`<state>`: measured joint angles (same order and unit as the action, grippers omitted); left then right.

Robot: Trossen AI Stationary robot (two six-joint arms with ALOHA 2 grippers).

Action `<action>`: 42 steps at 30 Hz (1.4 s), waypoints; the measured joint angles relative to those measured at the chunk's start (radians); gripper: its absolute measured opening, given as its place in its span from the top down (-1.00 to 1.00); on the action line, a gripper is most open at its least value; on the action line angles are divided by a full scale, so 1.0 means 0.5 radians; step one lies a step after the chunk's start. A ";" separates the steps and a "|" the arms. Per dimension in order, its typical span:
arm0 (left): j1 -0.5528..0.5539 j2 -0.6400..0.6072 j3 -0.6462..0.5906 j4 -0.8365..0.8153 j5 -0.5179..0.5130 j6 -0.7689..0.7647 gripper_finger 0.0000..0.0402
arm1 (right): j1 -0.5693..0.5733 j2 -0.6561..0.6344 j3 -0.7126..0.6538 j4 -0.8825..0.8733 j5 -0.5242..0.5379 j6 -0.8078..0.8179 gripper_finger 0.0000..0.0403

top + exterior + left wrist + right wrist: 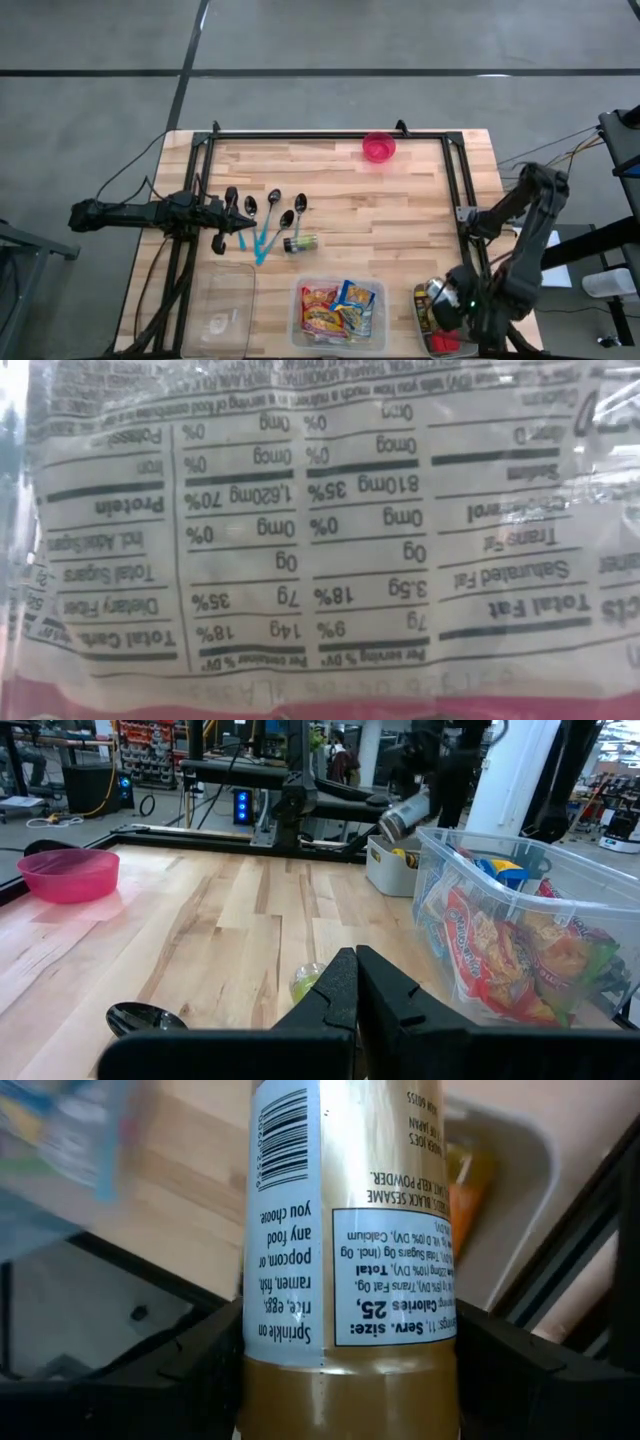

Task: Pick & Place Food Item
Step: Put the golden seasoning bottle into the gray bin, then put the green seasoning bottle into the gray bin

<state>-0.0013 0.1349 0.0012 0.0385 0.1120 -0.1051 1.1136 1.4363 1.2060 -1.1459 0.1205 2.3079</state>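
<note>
Gripping a seasoning jar [345,1260] between its two fingers, the right gripper [440,305] hangs over the small beige bin [422,318] at the bench's near right corner; the wrist view shows the jar's white label with a barcode and printed text, a dark finger [190,1365] pressed to each side of the jar, and the bin's beige wall behind it. From the left wrist view the same jar shows as a metallic cylinder held tilted above that bin [388,868]. Just beside the bin, along the near edge, stands a clear tub [297,325] filled with colourful snack packets [340,308]; the low view is filled by a nutrition label pressed close to the lens. An empty-looking clear tub [222,310] sits at the near left. The left gripper [228,212] hovers by the left edge with its fingers together, holding nothing, next to four black spoons with blue handles [272,218] and a small bottle with green contents [300,243] lying on its side. A pink bowl [379,147] stands near the far edge
</note>
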 joint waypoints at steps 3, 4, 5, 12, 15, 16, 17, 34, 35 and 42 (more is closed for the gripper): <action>-0.001 0.000 0.000 0.000 0.000 0.000 1.00 | 0.038 0.111 0.000 0.033 -0.060 0.006 -0.36; 0.000 0.000 0.000 0.000 0.000 0.000 1.00 | 0.050 0.138 0.000 0.028 -0.089 0.013 -0.36; 0.000 0.000 0.000 0.000 0.000 0.000 1.00 | 0.062 0.165 0.000 0.029 -0.117 0.015 -0.36; 0.000 0.000 0.000 0.000 0.000 0.000 1.00 | 0.109 0.292 0.037 -0.069 -0.152 0.031 -0.36; 0.000 0.000 0.000 0.000 0.000 0.000 1.00 | 0.118 0.358 0.035 -0.090 -0.126 0.029 -0.38; 0.000 0.000 0.000 0.000 0.000 0.000 1.00 | 0.122 0.379 0.035 -0.095 -0.107 0.029 -0.42; 0.000 0.000 0.000 0.000 0.000 0.000 1.00 | 0.126 0.403 0.035 -0.096 -0.088 0.029 -0.46; 0.000 0.000 0.000 0.000 0.000 0.000 1.00 | 0.143 0.457 0.035 -0.068 -0.084 -0.016 -0.71; 0.000 0.000 0.000 0.000 0.000 0.000 1.00 | 0.146 0.457 0.035 -0.067 -0.084 -0.018 -0.71; 0.000 0.000 0.000 0.000 0.000 0.000 1.00 | 0.150 0.456 0.035 -0.059 -0.084 -0.031 -0.71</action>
<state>-0.0013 0.1349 0.0012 0.0387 0.1120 -0.1051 1.1889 1.6642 1.2236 -1.1752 0.0788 2.2925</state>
